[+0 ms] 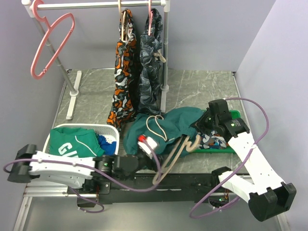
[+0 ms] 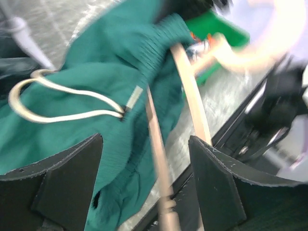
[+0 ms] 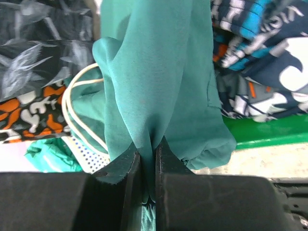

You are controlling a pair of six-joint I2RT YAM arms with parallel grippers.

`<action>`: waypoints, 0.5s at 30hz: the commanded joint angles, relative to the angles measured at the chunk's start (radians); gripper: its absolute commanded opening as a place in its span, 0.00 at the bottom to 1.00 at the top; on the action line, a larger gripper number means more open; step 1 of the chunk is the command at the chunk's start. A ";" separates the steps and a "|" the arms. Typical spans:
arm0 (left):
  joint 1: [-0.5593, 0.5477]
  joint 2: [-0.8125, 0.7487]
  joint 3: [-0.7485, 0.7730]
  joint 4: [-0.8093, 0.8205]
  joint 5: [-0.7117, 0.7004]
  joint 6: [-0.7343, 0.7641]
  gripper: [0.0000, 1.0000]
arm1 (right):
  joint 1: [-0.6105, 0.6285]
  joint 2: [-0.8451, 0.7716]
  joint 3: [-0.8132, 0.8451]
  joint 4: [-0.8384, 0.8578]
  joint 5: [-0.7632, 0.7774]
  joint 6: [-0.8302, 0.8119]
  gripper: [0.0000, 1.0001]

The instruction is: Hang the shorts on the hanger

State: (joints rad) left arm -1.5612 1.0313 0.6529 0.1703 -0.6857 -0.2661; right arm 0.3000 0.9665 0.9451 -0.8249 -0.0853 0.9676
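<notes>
Teal shorts point(image 1: 168, 126) crumpled over tan hanger point(image 1: 169, 161), orange camouflage shorts point(image 1: 124, 86) behind, basket point(image 1: 83, 126) left

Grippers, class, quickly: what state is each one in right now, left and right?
Left gripper: open, jaws either side of the hanger, not gripping.
Right gripper: shut on the shorts.
</notes>
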 commanded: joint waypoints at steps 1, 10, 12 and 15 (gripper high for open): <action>0.004 -0.143 0.109 -0.259 -0.145 -0.290 0.76 | -0.004 -0.023 0.017 -0.052 0.062 0.009 0.00; 0.067 -0.064 0.162 -0.736 -0.034 -0.670 0.78 | -0.009 0.021 0.110 -0.145 0.013 0.036 0.00; 0.095 -0.008 0.159 -0.742 0.021 -0.688 0.78 | -0.009 0.021 0.109 -0.131 -0.014 0.045 0.00; 0.142 0.038 0.146 -0.709 0.077 -0.682 0.73 | -0.010 0.029 0.118 -0.144 -0.018 0.069 0.00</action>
State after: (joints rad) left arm -1.4677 1.0340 0.8078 -0.4911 -0.7044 -0.8768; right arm 0.2981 0.9916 1.0092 -0.9535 -0.0746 0.9993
